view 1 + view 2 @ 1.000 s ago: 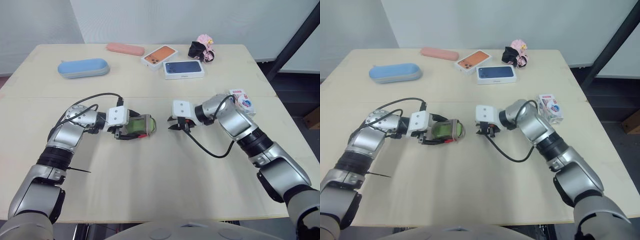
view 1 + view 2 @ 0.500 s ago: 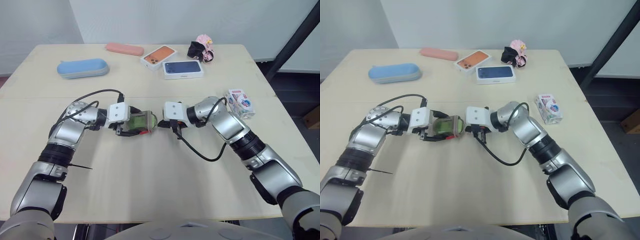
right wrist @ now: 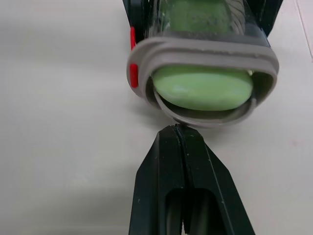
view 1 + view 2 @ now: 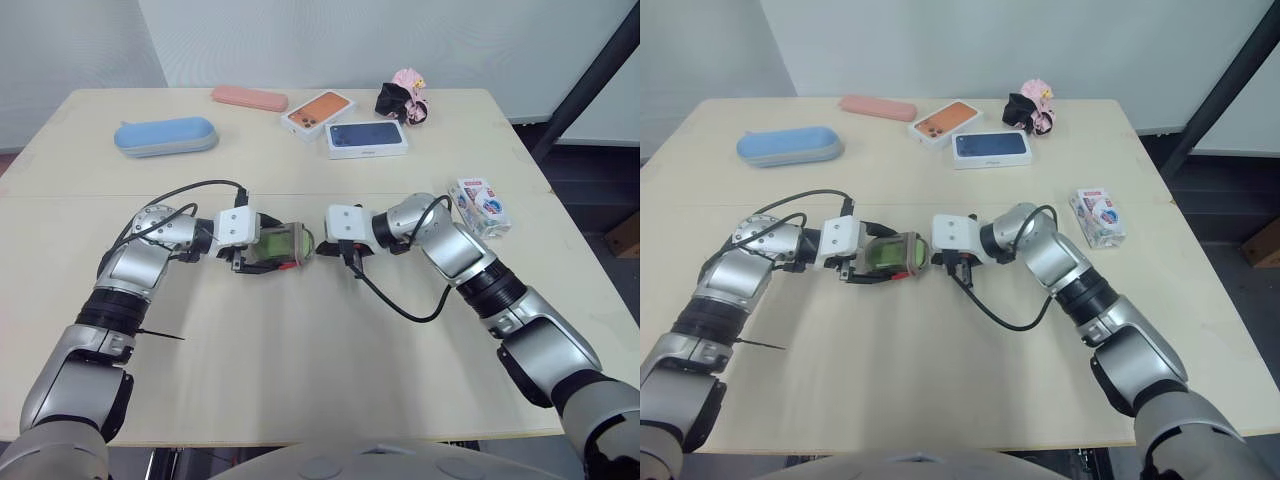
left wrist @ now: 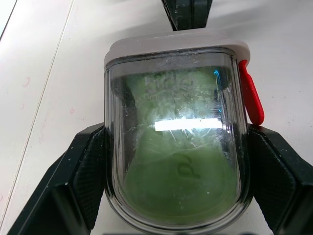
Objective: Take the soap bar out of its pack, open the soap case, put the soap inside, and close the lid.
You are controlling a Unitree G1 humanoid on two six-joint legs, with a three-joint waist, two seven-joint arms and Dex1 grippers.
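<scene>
Both arms reach inward, low over the middle of the worktop (image 4: 300,380), wrists facing each other. The left gripper (image 4: 268,256) clamps the clear case (image 4: 288,243) by its sides, the case's mouth turned toward the right gripper (image 3: 179,129), whose fingers are pressed together with their tips at the grey rim. The right wrist view shows the green soap (image 3: 201,88) inside the mouth; the left wrist view shows a red latch (image 5: 250,100)

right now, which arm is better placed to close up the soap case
Right. The right gripper, shut, points at the open end of the soap case, by the green soap; the left gripper is clamping the case.
</scene>
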